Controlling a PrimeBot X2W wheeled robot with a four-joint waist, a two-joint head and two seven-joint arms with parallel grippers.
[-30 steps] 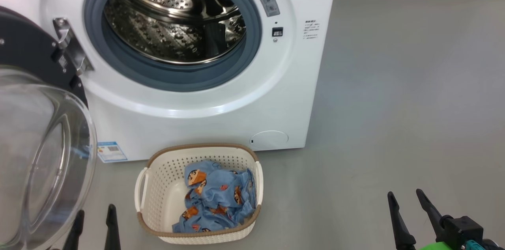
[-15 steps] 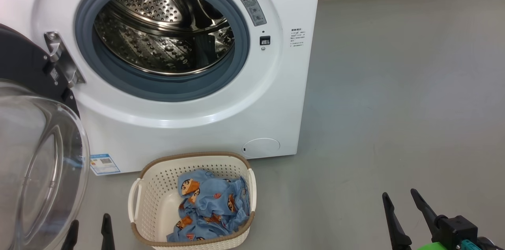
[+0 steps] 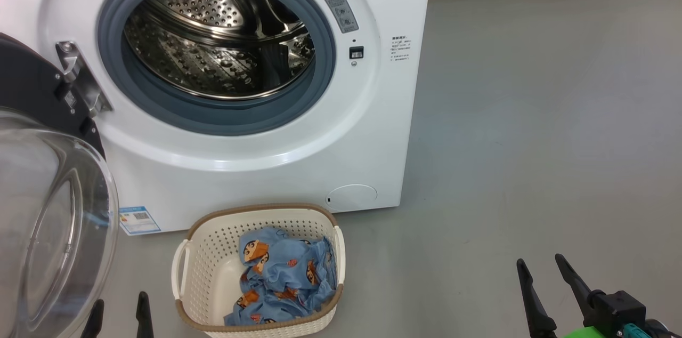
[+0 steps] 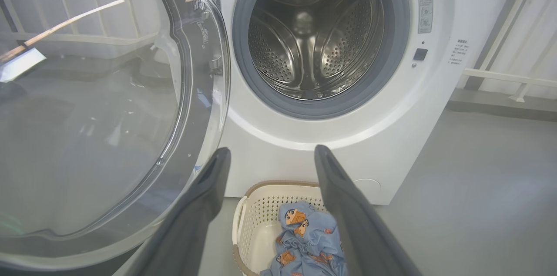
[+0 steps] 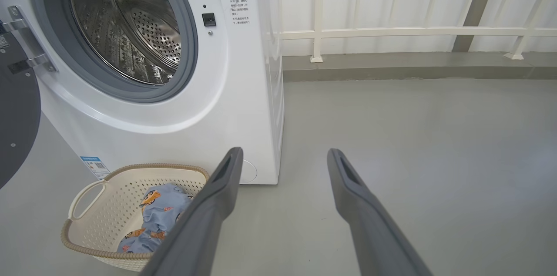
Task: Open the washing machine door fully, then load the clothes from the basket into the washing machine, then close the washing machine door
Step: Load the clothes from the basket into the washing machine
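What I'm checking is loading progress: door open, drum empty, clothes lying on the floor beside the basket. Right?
No: the clothes lie inside the basket, as the head view shows. The door is open and the drum empty.

Left end effector (image 3: 119, 303) low, jaws wide, empty, right end effector (image 3: 539, 263) likewise wide, empty

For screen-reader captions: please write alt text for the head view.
A white washing machine stands with its door swung open at left and its drum empty. A cream basket of blue cartoon-print clothes sits before it; the left gripper and right gripper, both open, show at the bottom corners.
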